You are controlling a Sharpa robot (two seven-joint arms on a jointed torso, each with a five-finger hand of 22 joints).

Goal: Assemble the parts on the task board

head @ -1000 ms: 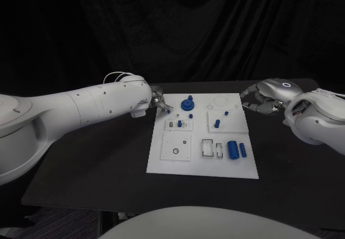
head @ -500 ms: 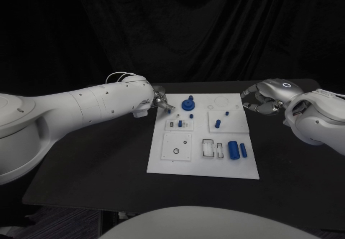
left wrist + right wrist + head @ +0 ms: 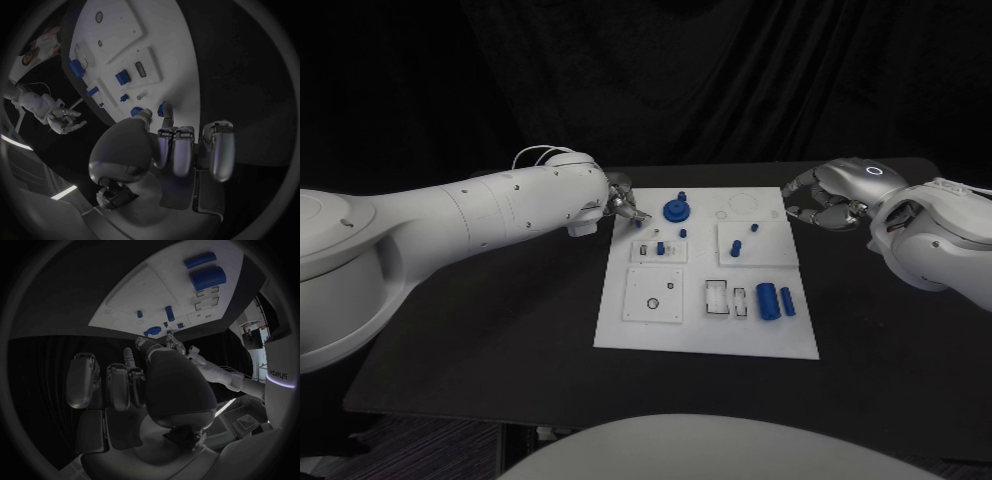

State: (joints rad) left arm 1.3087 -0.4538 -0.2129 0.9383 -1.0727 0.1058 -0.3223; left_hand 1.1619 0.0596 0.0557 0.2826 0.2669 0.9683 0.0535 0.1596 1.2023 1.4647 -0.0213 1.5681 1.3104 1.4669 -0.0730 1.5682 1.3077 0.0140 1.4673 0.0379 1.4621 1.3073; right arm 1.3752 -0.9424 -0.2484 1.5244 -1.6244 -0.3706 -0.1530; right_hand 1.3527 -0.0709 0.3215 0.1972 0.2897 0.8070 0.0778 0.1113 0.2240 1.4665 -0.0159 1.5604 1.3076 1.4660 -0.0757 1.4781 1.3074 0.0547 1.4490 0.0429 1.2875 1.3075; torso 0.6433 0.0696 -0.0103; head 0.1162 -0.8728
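**Operator:** Task board point(image 3: 708, 330) position and contents?

**Technician:** Task board is a white plate lying flat at the centre of the black worktop point(image 3: 488, 320). Blue parts are on it: a round part with an upright stem point(image 3: 676, 209) near the far edge, a large cylinder point(image 3: 767, 300) and a slimmer cylinder point(image 3: 788, 301) lying side by side toward the near right, and several small pegs around the middle.

**Operator:** Left hand status?

**Technician:** Left hand point(image 3: 620, 207) is at the board's far left corner. The left wrist view shows a small blue part point(image 3: 164, 109) on the board by the thumb and one fingertip, not yet gripped. The remaining fingers point(image 3: 220, 150) are curled beside it.

**Operator:** Right hand status?

**Technician:** Right hand point(image 3: 822, 208) is off the board, just beside its far right edge, over the worktop. In the right wrist view its fingers point(image 3: 84, 380) are curled inward and nothing is seen in them.

**Operator:** Contact between hands?

**Technician:** They are well apart, with the board's far edge between them.
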